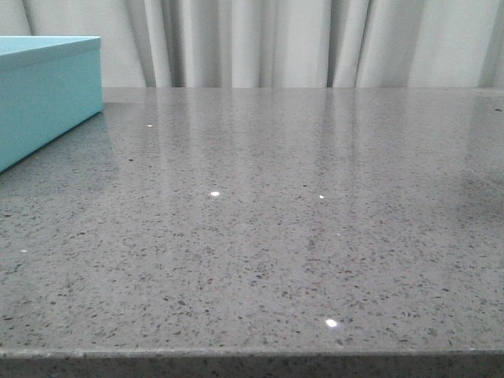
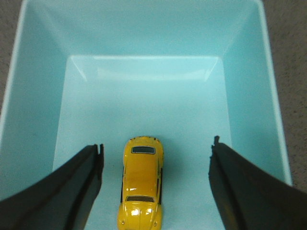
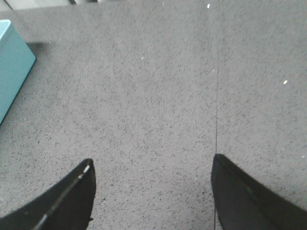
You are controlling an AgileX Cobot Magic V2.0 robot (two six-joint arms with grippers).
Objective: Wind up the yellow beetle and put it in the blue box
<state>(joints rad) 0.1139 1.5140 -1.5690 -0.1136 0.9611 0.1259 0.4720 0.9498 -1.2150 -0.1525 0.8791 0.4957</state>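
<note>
In the left wrist view the yellow beetle (image 2: 142,184) lies on the floor of the open blue box (image 2: 144,81), roof up. My left gripper (image 2: 156,146) hangs above the box, open, its black fingers (image 2: 76,187) wide on either side of the car and clear of it. The blue box also shows at the far left of the table in the front view (image 1: 43,94) and at the edge of the right wrist view (image 3: 12,67). My right gripper (image 3: 152,160) is open and empty over bare grey table. Neither gripper shows in the front view.
The grey speckled table (image 1: 276,228) runs to a front edge near the camera. Pale curtains (image 1: 299,43) hang behind the table's far edge. A thin seam (image 3: 217,96) crosses the tabletop in the right wrist view.
</note>
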